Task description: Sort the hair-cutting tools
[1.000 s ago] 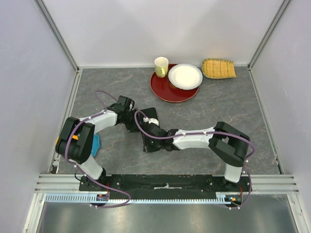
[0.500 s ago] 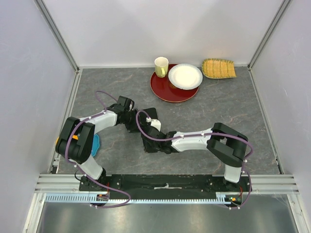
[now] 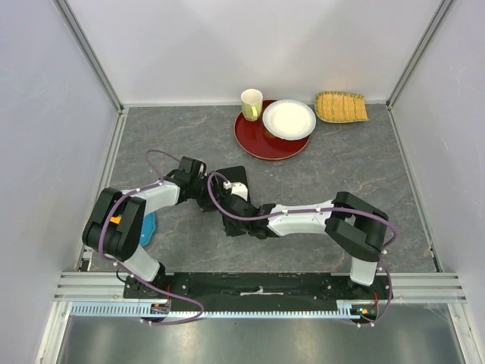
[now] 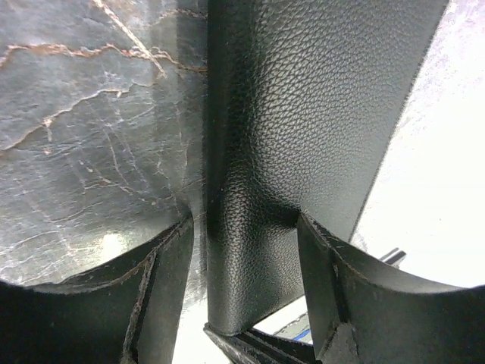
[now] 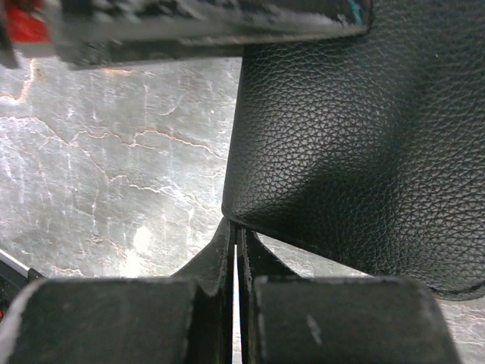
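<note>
Two arms meet over the case [image 4: 303, 114], left of centre on the table [image 3: 356, 189]. You will see no scissors or combs in any view, so judge them hidden inside or under it. Your left arm has drawn its elbow back toward the near-left. The left gripper [image 4: 244, 227] now stands spread wider than a second ago, straddling the case's folded edge without squeezing it. The right gripper [image 5: 236, 235] has gone from part-open to pressed together at the case's lower edge; whether it pinches a thin flap you cannot tell. Sorting has likely not begun, since the case must be opened first.
</note>
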Motion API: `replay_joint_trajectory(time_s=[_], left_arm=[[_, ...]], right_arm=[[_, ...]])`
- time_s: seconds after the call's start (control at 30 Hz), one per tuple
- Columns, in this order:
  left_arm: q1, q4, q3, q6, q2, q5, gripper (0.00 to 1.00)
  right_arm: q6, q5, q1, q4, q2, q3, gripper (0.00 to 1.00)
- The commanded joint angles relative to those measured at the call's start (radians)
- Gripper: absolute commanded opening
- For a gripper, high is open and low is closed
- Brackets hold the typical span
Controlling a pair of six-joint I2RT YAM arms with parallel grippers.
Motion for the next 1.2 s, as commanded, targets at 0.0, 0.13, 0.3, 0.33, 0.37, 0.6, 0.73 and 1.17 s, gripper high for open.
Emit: replay_joint_trajectory(time_s=[0.0, 0.13, 0.3, 0.33, 0.37, 0.6, 0.73, 1.17], left_arm=[[-0.011, 0.018, -0.060, -0.045, 0.024, 0.040, 0.66], [-0.011, 0.061, -0.059, -0.077, 0.043, 0.064, 0.66], [-0.011, 0.109, -0.063, -0.103, 0.055, 0.072, 0.51], [-0.011, 0.110, -0.062, -0.103, 0.057, 0.066, 0.47], [-0.011, 0.109, -0.059, -0.098, 0.058, 0.054, 0.41], [-0.011, 0.075, -0.037, -0.074, 0.058, -0.068, 0.24], [-0.011, 0.070, -0.031, -0.066, 0.081, -0.092, 0.16], [-0.011, 0.072, -0.011, -0.055, 0.146, -0.091, 0.07]], right_arm=[[-0.071, 0.003, -0.016, 0.069, -0.069, 0.080, 0.00], [-0.085, -0.032, -0.023, 0.078, -0.088, 0.084, 0.00], [-0.097, -0.061, -0.026, 0.077, -0.097, 0.080, 0.00], [-0.094, -0.063, -0.027, 0.077, -0.099, 0.074, 0.00], [-0.089, -0.058, -0.027, 0.077, -0.099, 0.065, 0.00], [-0.082, -0.049, -0.029, 0.065, -0.089, -0.004, 0.00], [-0.068, -0.055, -0.029, 0.040, -0.095, -0.060, 0.00], [-0.025, 0.003, -0.030, -0.012, -0.160, -0.228, 0.00]])
